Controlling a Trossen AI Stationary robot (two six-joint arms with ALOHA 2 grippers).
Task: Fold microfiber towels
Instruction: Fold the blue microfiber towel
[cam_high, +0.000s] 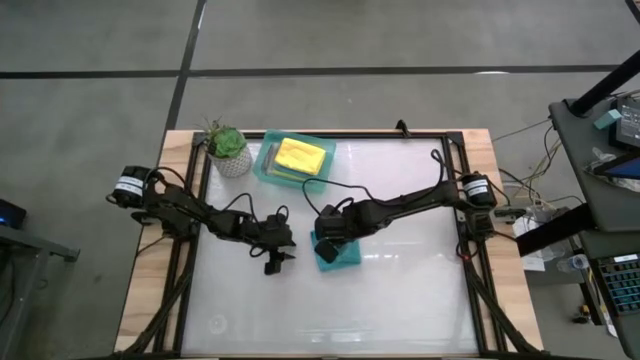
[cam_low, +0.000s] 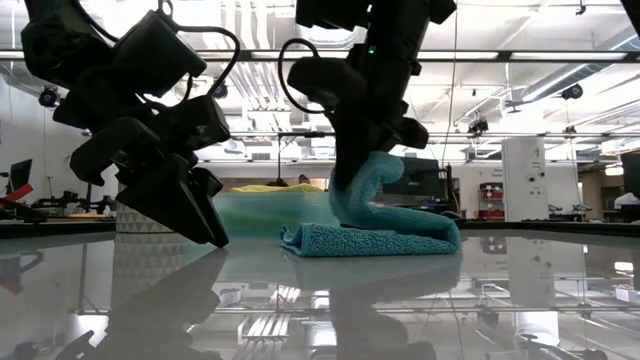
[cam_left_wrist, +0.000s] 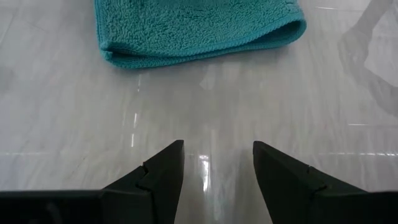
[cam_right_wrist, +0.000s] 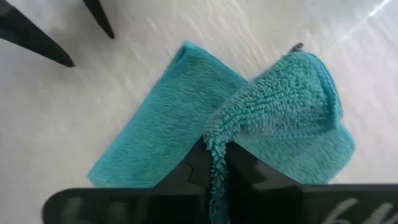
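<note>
A teal microfiber towel (cam_right_wrist: 186, 106) lies folded on the white table, near its middle (cam_high: 345, 256). My right gripper (cam_right_wrist: 217, 155) is above it, shut on a raised flap of the towel (cam_low: 375, 180). My left gripper (cam_left_wrist: 217, 152) stands open a little to the towel's left (cam_high: 277, 262), pointing slantwise down at the table, with nothing between its fingers. A yellow towel (cam_high: 302, 154) lies in the mint-green tray (cam_high: 262, 166) at the far side. My right gripper pinches the edge of the teal towel's upper layer (cam_right_wrist: 214, 140) between its two fingers, coming from above and slanting down. The held flap curves up off the lower layer (cam_low: 400, 240), slack. The rest of the towel lies flat on the table.
A small potted plant (cam_high: 226, 148) stands at the far left, beside the tray. Black frame rails (cam_high: 462, 230) run along the table's sides. Bare table top (cam_high: 400, 310) lies toward the near edge and to the right.
</note>
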